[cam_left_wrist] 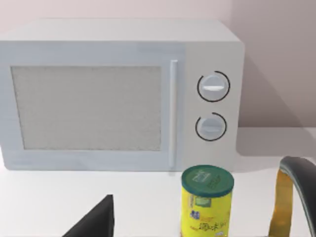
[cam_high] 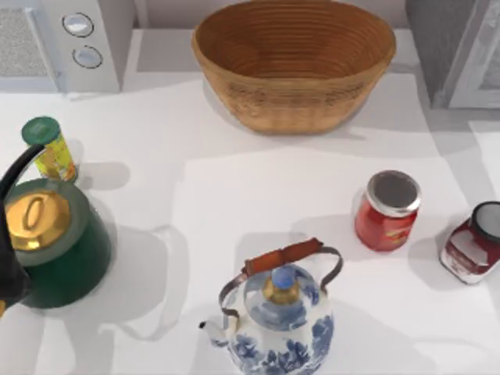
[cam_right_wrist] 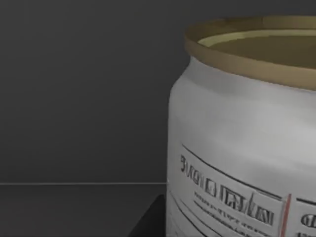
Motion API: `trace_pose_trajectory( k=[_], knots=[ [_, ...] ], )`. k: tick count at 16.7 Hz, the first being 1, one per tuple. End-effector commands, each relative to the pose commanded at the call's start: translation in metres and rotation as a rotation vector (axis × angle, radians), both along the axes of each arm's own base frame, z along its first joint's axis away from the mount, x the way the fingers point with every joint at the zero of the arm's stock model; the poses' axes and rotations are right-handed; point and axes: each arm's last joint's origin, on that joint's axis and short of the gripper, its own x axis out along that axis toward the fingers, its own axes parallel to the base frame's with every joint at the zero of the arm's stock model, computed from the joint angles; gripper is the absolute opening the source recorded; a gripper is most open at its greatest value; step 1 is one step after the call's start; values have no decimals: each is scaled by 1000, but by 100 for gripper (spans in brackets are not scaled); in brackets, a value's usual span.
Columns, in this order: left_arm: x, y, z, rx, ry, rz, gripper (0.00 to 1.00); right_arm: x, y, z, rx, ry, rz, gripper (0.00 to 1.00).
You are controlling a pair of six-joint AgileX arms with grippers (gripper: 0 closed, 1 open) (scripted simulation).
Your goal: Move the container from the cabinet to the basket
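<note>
- Over the table, top view: the basket [cam_high: 294, 66] stands at the far middle. The cabinet [cam_high: 461, 55] is in the far right corner and a white microwave [cam_high: 66, 43] in the far left.
- Same view: a yellow can [cam_high: 49, 148] stands just behind a green kettle [cam_high: 55, 242]. A blue-and-white teapot [cam_high: 277, 320] is at the near middle, a red jar [cam_high: 388, 209] to the right, and a dark red jar [cam_high: 473, 244] at the right edge.
- Left arm [cam_high: 8, 281] is not in the top view.
- Left wrist view: the microwave and the yellow can are ahead. The left gripper's grip cannot be told.
- Right wrist view: the container [cam_right_wrist: 247, 148] stands upright, very close, with dark grey surfaces behind and under it. The right gripper's grip cannot be told.
</note>
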Motion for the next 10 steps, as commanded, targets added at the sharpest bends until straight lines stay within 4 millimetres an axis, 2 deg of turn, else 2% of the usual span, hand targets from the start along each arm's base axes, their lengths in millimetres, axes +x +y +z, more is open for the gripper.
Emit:
trace_pose_trajectory(
  k=[5,7,10],
  knots=[
    [0,0,0,0,0,0,100,-6,2,4,2,-3,-1,0],
    [0,0,0,0,0,0,100,-28,6,17,3,-9,-1,0],
    [0,0,0,0,0,0,100,-81,11,38,3,-4,1,0]
  ],
)
